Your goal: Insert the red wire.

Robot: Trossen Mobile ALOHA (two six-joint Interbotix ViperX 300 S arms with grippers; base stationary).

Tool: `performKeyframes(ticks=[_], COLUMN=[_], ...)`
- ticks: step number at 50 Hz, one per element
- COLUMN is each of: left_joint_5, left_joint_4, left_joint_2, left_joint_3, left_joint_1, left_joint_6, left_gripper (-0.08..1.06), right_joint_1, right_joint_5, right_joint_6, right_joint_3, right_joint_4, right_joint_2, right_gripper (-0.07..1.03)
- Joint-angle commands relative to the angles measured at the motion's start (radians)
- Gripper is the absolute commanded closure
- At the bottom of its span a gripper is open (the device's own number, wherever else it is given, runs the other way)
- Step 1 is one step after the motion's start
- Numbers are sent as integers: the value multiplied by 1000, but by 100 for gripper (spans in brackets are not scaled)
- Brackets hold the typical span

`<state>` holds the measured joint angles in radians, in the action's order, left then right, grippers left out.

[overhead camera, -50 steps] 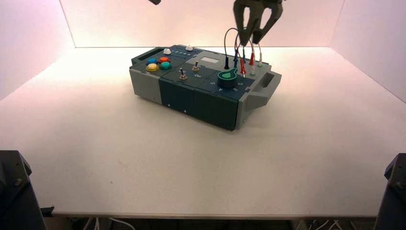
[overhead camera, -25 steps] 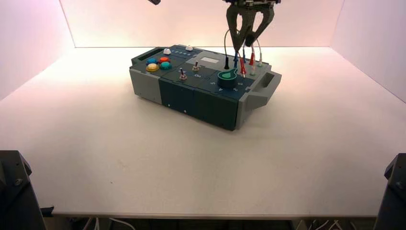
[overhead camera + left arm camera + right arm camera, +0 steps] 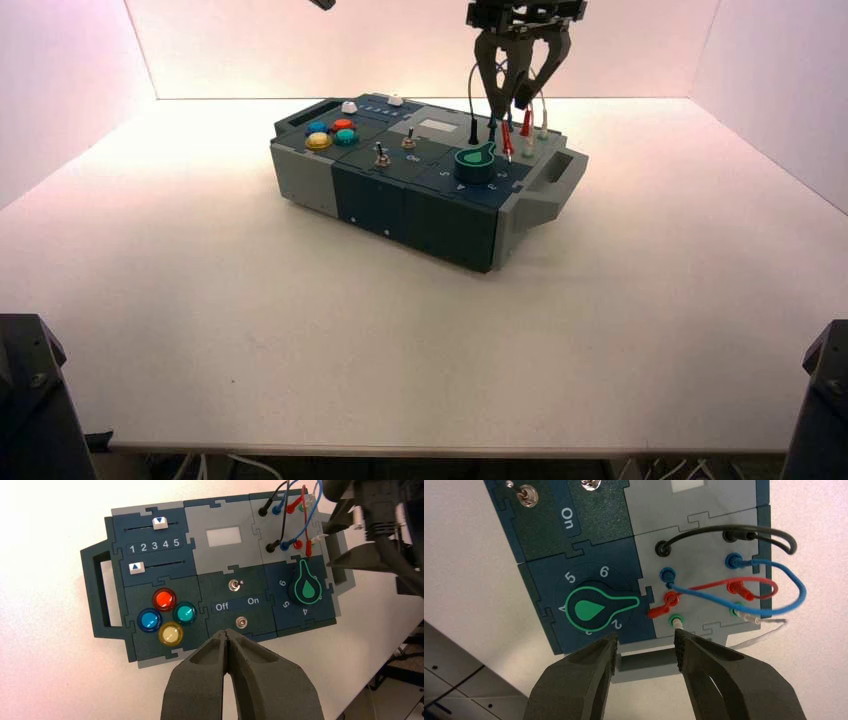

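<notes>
In the high view, the grey and dark blue box (image 3: pixel 370 195) is sitting aslant on the pale counter (image 3: pixel 400 360). The right pincer (image 3: pixel 511 107) is hanging over the box's wired corner, jaws spread and grasping nothing. The left pincer (image 3: pixel 322 4) is showing only as a dark tip at the top edge, idle. The thin red wire with slim red plugs is standing at that corner, its near plug (image 3: pixel 507 140) leaning beside the green-outlined knob (image 3: pixel 475 163).

In the left wrist view, the left pincer's jaws are pressing together with nothing between them. The far red plug (image 3: pixel 294 505) is sitting in its socket, while the near one is lying just beside the round red socket (image 3: pixel 298 544), its wire arching between.

In the right wrist view, the right pincer's jaws are standing wide. The near plug (image 3: pixel 659 611) is tilting toward the knob, out of line with its socket (so close, yet apparently not seated). The blue cable (image 3: pixel 724 605) is arching alongside. One end is looking done, then; grasping, straightening and pushing in the near plug are all remaining.
</notes>
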<state>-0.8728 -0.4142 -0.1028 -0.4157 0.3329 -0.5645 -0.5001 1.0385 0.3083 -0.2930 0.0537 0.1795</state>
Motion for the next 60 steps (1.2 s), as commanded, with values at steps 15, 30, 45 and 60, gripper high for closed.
performKeyframes(ticks=[15, 30, 45, 60], left_joint_5=[3, 3, 3, 3], left_joint_4=[-2, -2, -2, -2], left_joint_2=[-26, -26, -28, -28], left_joint_3=[28, 28, 28, 28], left_joint_1=[-2, -2, -2, -2], left_joint_6=[-8, -9, -9, -8], left_gripper=[101, 101, 101, 101], right_joint_1=[21, 34, 34, 31], right_joint_5=[5, 41, 72, 75], right_joint_6=[5, 15, 20, 21], right_joint_3=[72, 103, 114, 117], right_joint_4=[-14, -21, -21, -15], right_joint_2=[44, 91, 121, 129], right_gripper=[41, 41, 46, 55])
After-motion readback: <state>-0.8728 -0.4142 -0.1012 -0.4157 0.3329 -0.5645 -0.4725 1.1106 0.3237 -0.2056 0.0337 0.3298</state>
